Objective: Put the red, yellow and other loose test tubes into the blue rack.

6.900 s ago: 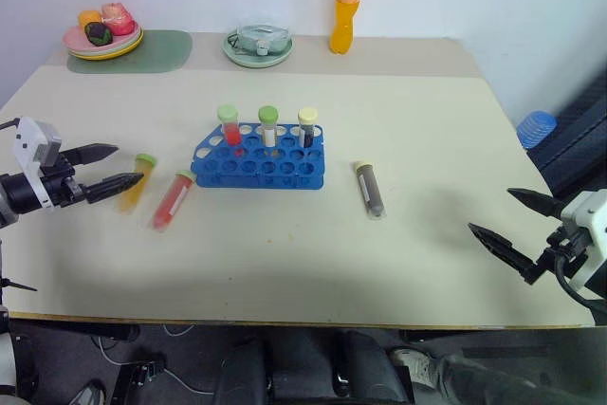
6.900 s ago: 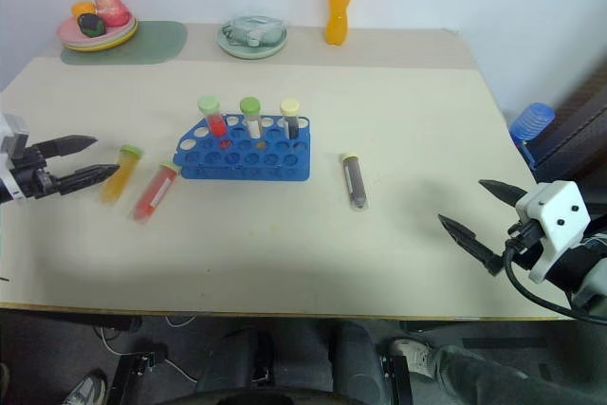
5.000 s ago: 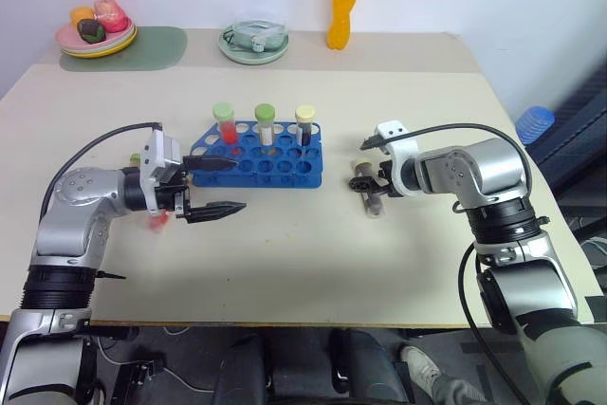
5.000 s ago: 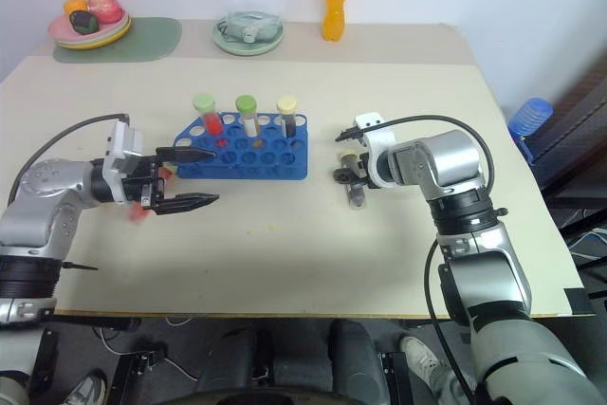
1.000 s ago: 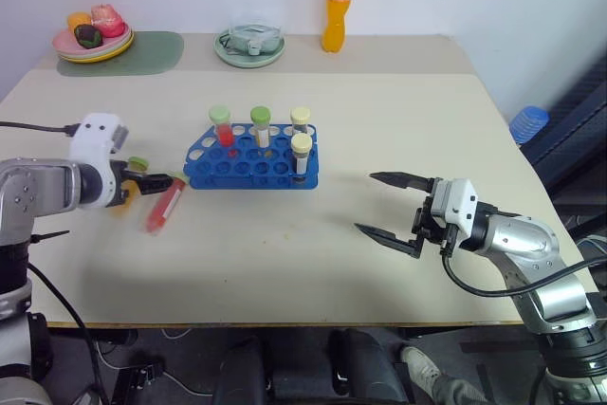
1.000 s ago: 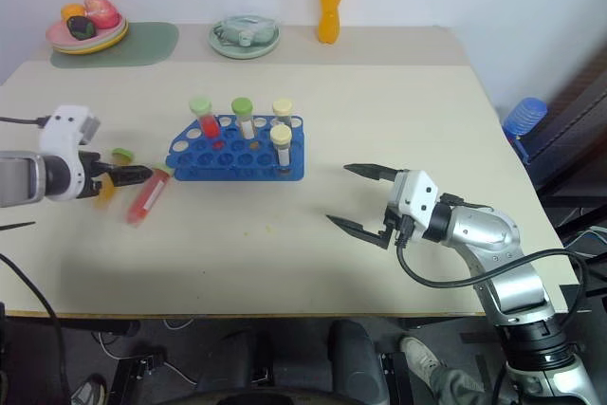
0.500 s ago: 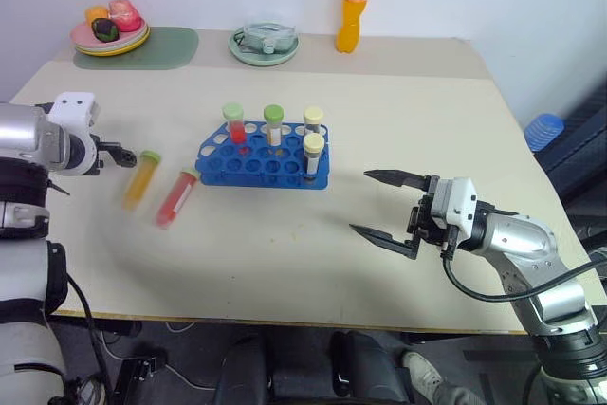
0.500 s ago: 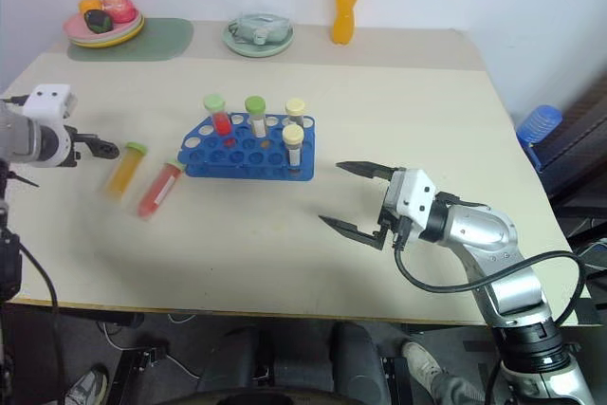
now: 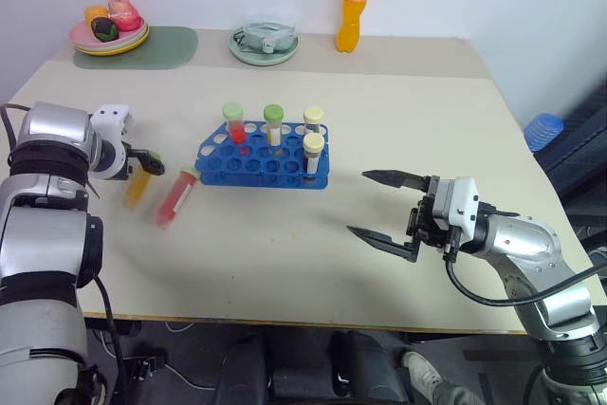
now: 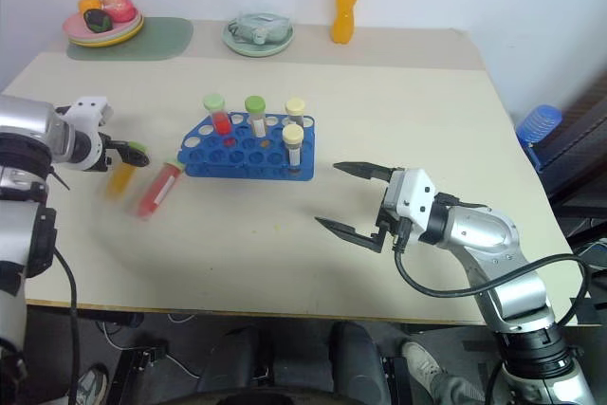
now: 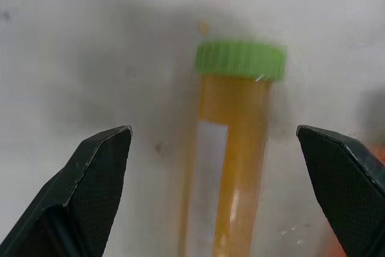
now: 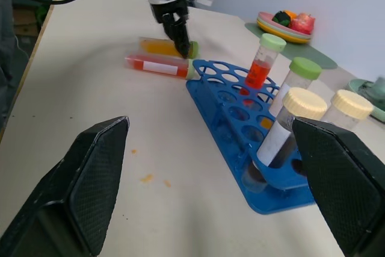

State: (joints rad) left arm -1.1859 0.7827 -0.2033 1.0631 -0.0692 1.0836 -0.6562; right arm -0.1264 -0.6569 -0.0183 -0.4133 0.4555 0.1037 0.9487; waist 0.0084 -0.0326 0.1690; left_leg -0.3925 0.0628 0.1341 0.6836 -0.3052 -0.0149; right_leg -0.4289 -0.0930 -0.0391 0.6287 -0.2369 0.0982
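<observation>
I am hovering my left gripper (image 11: 213, 142) over the yellow test tube (image 9: 137, 184), which is lying flat on the table (image 9: 398, 120) near the left edge, its green cap pointing toward the far side. My fingers are standing wide apart, one on each side of the tube, not yet touching it. Just beside it to the right, the red test tube (image 9: 176, 196) is lying at a similar slant, near the left end of the blue rack (image 9: 261, 160). The rack is already holding four upright capped tubes.

The risk I am seeing: the tube is round and could roll away if one finger meets it first. The red tube is lying close, so my finger on that side might nudge it or pinch both. Gripping near the cap alone could let the tube swing or slip when lifted.

Further right, my right gripper (image 9: 379, 209) is idling above bare table, also spread wide and holding nothing.
</observation>
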